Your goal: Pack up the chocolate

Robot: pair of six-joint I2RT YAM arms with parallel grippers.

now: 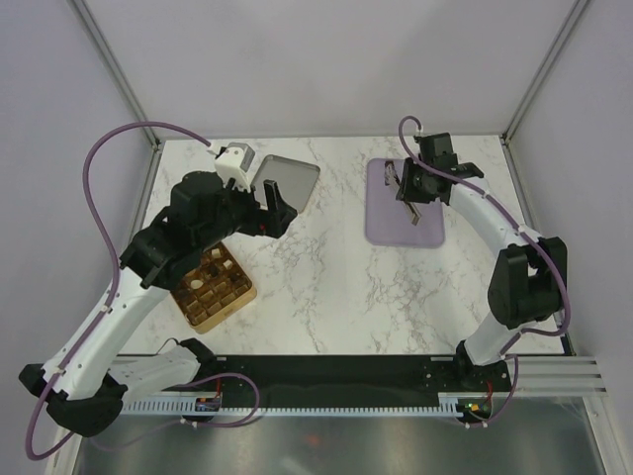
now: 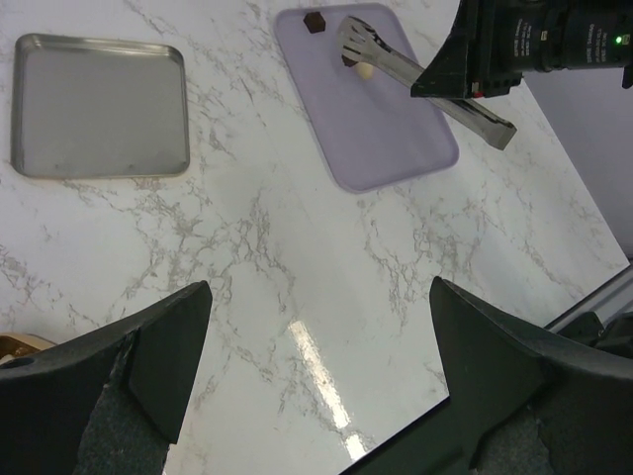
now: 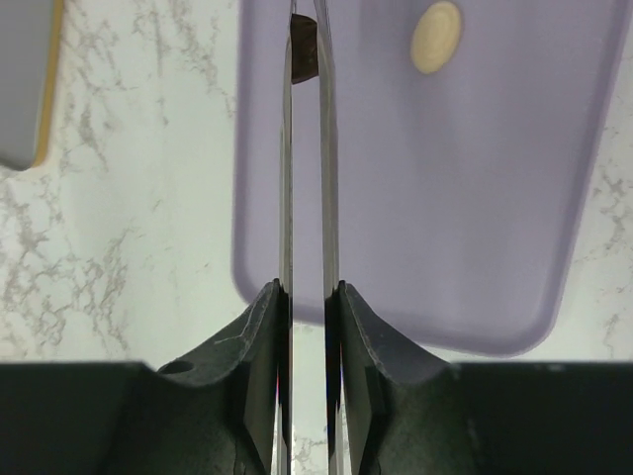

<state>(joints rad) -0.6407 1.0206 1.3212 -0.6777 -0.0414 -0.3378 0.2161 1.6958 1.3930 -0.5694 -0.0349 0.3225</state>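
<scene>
My right gripper is shut on metal tongs and holds them over the lilac tray. A dark chocolate piece shows between the tong arms near their tips; I cannot tell if it is pinched. A cream-white piece lies on the tray to its right. The left wrist view shows the tongs, the cream piece and another dark piece at the tray's far corner. My left gripper is open and empty above the bare marble. The gold box lies under the left arm.
A flat silver tray lies at the back centre-left beside my left gripper. The lilac tray is at the back right under my right gripper. A black rail runs along the table's near edge.
</scene>
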